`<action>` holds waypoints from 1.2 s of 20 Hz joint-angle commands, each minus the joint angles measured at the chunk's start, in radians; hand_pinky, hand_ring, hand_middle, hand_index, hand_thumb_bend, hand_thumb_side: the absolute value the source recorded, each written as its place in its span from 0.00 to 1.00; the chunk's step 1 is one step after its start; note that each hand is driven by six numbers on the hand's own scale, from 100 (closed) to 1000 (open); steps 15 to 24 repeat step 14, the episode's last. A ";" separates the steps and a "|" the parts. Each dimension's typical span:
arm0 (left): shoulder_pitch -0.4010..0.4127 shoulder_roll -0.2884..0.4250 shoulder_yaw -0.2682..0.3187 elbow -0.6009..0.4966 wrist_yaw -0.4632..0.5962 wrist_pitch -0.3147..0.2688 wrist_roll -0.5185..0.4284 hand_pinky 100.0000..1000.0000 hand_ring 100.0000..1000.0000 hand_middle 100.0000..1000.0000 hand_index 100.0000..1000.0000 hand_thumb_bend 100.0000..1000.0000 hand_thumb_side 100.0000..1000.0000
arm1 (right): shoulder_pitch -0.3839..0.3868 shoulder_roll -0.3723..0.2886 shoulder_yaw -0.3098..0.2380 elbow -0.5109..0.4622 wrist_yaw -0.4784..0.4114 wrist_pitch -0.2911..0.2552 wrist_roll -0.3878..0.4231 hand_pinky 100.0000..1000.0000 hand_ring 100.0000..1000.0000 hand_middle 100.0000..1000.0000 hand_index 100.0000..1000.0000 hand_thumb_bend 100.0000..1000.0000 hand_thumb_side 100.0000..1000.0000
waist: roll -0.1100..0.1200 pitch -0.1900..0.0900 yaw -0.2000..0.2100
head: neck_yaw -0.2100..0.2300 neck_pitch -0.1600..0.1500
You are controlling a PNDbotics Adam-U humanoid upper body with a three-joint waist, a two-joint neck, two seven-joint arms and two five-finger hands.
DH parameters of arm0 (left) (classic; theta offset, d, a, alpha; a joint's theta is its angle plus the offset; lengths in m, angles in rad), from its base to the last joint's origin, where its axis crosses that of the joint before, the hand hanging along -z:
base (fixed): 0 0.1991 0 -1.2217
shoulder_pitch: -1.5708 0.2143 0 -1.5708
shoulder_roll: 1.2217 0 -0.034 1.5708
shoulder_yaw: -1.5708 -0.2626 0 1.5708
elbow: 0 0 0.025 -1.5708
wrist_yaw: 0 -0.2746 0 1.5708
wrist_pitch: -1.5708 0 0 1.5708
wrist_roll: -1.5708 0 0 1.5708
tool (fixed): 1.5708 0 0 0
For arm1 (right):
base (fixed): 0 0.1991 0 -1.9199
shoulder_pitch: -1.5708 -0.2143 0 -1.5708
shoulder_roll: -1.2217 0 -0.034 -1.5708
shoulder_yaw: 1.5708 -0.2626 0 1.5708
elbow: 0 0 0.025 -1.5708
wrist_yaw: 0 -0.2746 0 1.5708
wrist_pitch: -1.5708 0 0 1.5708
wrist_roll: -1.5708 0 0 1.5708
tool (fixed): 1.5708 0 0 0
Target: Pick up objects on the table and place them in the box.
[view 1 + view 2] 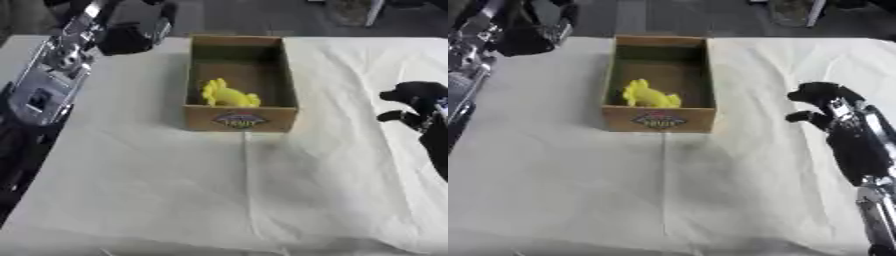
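Inside box [240, 118], yellow toy [227, 95]; cloth [262, 190] beneath.

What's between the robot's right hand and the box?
Only bare white cloth separates the right hand from the cardboard box, seen in the right eye view.

The cardboard box [240, 118] stood open-topped at mid-table, its walls the only barrier on the white cloth [157, 190]; a yellow toy [227, 95] took its near end, the far end free. Left hand [131, 37] hung off the box's far-left corner, right hand [820, 105] well right; near cloth lay bare.
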 commanded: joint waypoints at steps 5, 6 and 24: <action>0.064 -0.015 0.081 -0.058 0.123 0.066 0.034 0.65 0.59 0.55 0.78 0.00 0.33 | -0.005 -0.019 -0.021 -0.017 -0.002 -0.004 -0.015 0.59 0.78 0.60 0.70 0.00 0.64 | -0.005 -0.008 0.034 | -0.016 -0.007; 0.090 -0.028 0.095 -0.059 0.139 0.066 0.042 0.65 0.59 0.55 0.78 0.00 0.34 | -0.004 -0.020 -0.022 -0.018 -0.002 -0.005 -0.017 0.59 0.78 0.60 0.70 0.00 0.64 | -0.006 -0.008 0.041 | -0.017 -0.006; 0.254 -0.072 0.149 -0.122 0.218 0.067 0.063 0.64 0.58 0.54 0.77 0.00 0.40 | 0.002 -0.019 -0.023 -0.020 -0.004 -0.006 -0.023 0.59 0.78 0.60 0.69 0.00 0.64 | -0.011 -0.011 0.062 | -0.013 0.004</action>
